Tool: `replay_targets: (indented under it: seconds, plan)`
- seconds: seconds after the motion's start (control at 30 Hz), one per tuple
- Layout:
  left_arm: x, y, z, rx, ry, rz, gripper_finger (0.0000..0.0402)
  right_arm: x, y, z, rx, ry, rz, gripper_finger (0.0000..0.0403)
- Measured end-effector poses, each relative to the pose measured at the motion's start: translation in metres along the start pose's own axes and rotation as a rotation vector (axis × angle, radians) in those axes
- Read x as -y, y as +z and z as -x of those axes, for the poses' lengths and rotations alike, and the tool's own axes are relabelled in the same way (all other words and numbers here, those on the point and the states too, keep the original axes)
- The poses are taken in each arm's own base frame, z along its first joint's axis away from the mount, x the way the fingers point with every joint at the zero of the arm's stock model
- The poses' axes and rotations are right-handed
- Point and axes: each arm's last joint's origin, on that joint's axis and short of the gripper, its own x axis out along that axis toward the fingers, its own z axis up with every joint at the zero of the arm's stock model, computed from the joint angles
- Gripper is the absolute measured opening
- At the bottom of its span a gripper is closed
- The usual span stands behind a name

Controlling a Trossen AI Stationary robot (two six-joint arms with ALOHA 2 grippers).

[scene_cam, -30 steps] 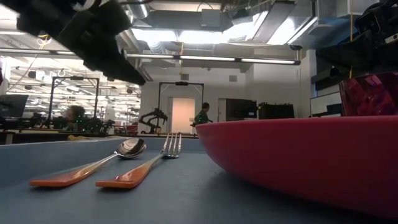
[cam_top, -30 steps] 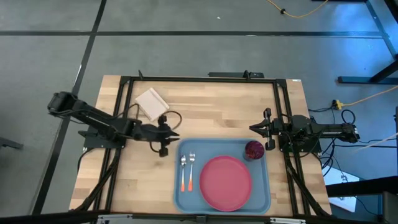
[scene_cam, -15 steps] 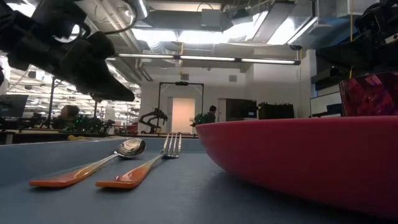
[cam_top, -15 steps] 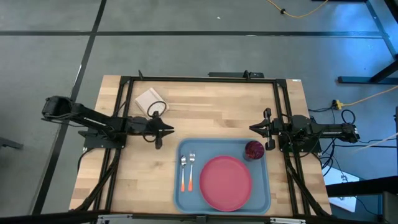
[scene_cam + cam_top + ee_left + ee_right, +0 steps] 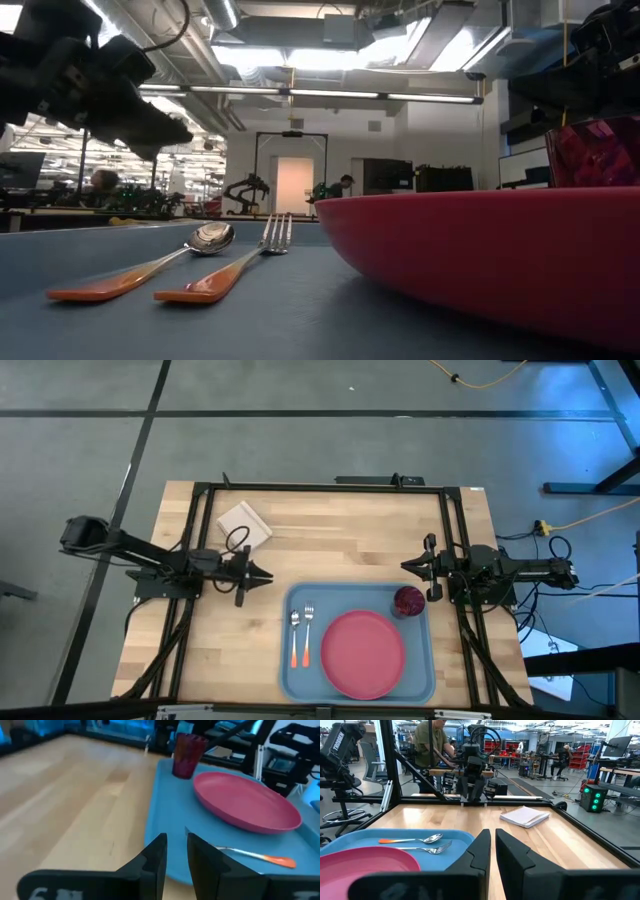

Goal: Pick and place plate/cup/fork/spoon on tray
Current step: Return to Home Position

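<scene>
The light-blue tray (image 5: 300, 680) lies at the table's near middle. On it lie the pinkish-red plate (image 5: 363, 653), the dark red cup (image 5: 408, 601) at its far right corner, and the spoon (image 5: 294, 637) and fork (image 5: 307, 635) side by side on its left, orange handles toward the near edge. My left gripper (image 5: 268, 575) is open and empty, above the table left of the tray's far left corner. My right gripper (image 5: 405, 567) is shut and empty, beyond the cup.
A white square pad (image 5: 244, 524) lies at the table's far left. A dark frame (image 5: 320, 488) runs along the table's edges. Bare wood lies between the pad and the tray. People show in the room beyond the table (image 5: 431, 740).
My left gripper has drawn back toward the table's left edge, away from the tray's far left corner, and has stayed open. The spoon, fork, plate and cup have kept still on the tray.
</scene>
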Motion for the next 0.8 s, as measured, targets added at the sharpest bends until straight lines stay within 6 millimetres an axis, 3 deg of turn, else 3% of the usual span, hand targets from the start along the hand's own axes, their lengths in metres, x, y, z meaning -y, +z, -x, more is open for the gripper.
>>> replay_targets:
  seconds: [0.3,0.8]
  plan:
    - [-0.002,-0.003,0.015,-0.075,0.024,-0.04,0.0069,0.0,0.0,0.0,0.0,0.0,0.0,0.0033]
    - [-0.002,0.001,0.042,-0.028,-0.024,-0.171,0.0069,0.0,0.0,0.0,0.001,0.0,0.0,0.0033]
